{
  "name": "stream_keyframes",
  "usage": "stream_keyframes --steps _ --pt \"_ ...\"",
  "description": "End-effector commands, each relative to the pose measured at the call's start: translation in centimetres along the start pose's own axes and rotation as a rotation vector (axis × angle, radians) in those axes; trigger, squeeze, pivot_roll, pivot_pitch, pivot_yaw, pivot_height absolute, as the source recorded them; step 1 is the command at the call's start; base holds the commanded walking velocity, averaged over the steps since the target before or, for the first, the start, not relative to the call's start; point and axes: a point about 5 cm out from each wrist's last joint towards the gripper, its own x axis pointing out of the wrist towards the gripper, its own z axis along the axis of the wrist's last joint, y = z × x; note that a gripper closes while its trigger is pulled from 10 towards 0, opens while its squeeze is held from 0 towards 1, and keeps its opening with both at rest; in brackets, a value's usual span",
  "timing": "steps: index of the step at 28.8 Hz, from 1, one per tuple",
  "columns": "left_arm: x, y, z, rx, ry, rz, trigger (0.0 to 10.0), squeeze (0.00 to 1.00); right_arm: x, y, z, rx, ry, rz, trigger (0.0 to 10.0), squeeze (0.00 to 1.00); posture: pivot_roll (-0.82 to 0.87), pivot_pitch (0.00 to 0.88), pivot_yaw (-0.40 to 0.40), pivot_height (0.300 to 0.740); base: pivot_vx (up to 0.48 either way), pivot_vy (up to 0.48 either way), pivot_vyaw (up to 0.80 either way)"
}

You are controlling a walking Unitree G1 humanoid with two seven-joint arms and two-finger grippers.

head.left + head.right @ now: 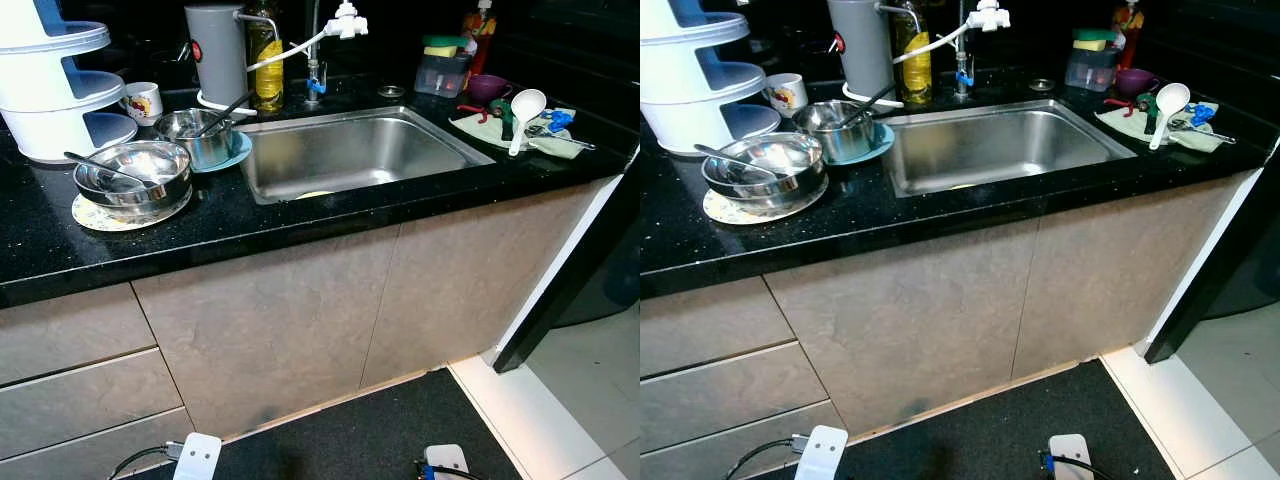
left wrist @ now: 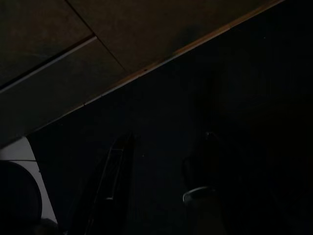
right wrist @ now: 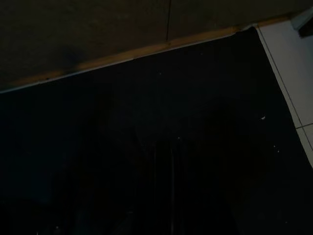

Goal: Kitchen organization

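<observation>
While both arms hang idle low before the cabinet fronts [image 1: 270, 320], the kitchen organization is judged to be at its very start, since nothing on the black worktop [image 1: 300, 215] appears sorted. The left gripper [image 2: 117, 196] and right gripper [image 3: 164, 196] are seen in the dark wrist views above a dark floor mat [image 1: 390, 430]; whether their fingers are parted or closed cannot be told.

At the worktop's left edge, stacked steel bowls [image 1: 135, 175] holding a spoon are set on a patterned plate [image 1: 95, 215], beside a white tiered rack [image 1: 55, 85]. Just behind, a smaller steel pot [image 1: 200, 135] with a utensil rests on a blue plate, near a mug [image 1: 143, 101]. The steel sink [image 1: 350, 150] lies in the middle, almost bare. Along the back edge a grey canister [image 1: 217, 52] and an oil bottle [image 1: 266, 60] are stood. Toward the right corner a white ladle [image 1: 523, 112] and small utensils are laid on a cloth [image 1: 485, 130], behind which a purple cup [image 1: 488, 88] and a lidded container [image 1: 442, 70] are placed. All of this remains to be tidied.
</observation>
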Motion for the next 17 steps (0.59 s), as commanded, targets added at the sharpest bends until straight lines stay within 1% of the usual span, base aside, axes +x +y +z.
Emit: stream_keyframes --steps 1,4,8,12,17 --pt "-0.17 0.21 -0.54 -0.011 0.013 -0.001 10.0 0.0 -0.26 0.05 -0.92 0.02 0.041 -0.012 10.0 0.0 -0.06 0.14 0.013 0.74 0.0 0.0 0.0" --pt "-0.01 0.28 -0.48 -0.024 0.021 -0.006 10.0 0.0 -0.15 0.46 -1.16 0.019 0.066 -0.012 10.0 0.0 -0.06 0.138 0.029 0.74 0.0 0.0 0.0" --pt "0.16 -0.05 -0.01 -0.018 0.008 -0.02 10.0 0.0 -0.1 0.52 -1.23 0.008 0.077 -0.013 10.0 0.0 -0.05 0.142 0.034 0.74 0.0 0.0 0.0" --pt "0.17 -0.37 0.4 0.004 -0.019 -0.042 10.0 0.0 -0.06 0.65 -1.15 -0.006 0.076 -0.002 10.0 0.0 -0.05 0.142 0.036 0.74 0.0 0.0 0.72" --pt "0.05 -0.27 0.04 0.007 -0.014 -0.04 10.0 0.0 -0.05 0.7 -1.18 -0.008 0.075 -0.004 10.0 0.0 -0.05 0.144 0.035 0.74 0.0 0.0 0.8"
